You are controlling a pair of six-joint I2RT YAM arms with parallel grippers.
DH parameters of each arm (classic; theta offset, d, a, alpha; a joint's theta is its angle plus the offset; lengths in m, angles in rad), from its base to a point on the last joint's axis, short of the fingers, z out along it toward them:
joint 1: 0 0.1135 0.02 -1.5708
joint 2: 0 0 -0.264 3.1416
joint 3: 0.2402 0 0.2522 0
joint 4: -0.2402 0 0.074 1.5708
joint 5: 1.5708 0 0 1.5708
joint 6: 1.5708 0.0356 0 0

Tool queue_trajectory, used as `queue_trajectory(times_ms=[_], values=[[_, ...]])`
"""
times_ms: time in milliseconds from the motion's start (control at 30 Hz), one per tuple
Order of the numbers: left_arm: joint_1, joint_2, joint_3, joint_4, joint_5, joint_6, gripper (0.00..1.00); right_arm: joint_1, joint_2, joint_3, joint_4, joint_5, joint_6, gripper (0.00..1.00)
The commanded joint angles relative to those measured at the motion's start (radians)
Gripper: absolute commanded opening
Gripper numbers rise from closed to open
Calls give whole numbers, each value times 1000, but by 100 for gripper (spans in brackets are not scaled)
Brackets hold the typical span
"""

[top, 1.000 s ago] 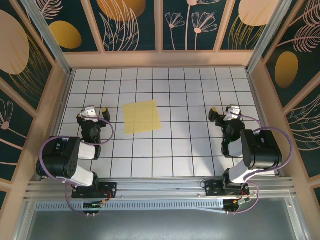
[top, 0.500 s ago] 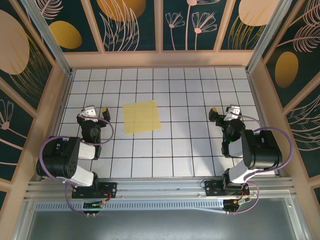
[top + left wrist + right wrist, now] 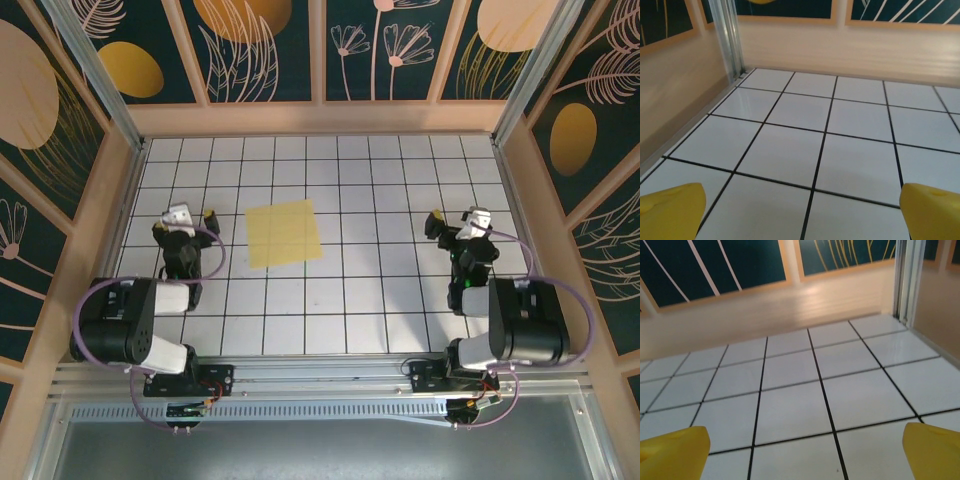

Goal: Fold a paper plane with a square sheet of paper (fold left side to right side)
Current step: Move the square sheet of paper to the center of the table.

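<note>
Since the square sheet of paper (image 3: 284,232) lies flat on the tiles (image 3: 390,300) nearer the left gripper (image 3: 186,220), it's probably flimsy and slidey, so I'd pinch its left edge. That one and the right gripper (image 3: 460,222) both gape wide, empty.

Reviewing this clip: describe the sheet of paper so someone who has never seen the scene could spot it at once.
On the white, black-gridded table, look left of centre, just to the right of the left gripper. The square sheet of paper lies flat there, slightly skewed to the grid lines. It is the one pale-yellow patch on the tiles.
</note>
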Motion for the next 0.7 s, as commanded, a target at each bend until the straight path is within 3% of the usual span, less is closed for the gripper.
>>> queue_trajectory(times_ms=[0, 167, 367, 533, 667], values=[[7, -79, 238, -386, -60, -68, 99, -4, -135, 51, -193, 27, 35, 99], [6, -57, 489, -698, 96, -259, 99, -2, -313, 115, -476, -21, 150, 99], [-22, -34, 486, -722, 318, -574, 99, 1, -418, 200, -746, -150, 315, 99], [-142, 9, 522, -799, 295, -603, 99, 5, -416, 221, -812, -224, 389, 99], [-212, 93, 574, -815, 351, -637, 99, 16, -384, 227, -830, -238, 411, 99]])
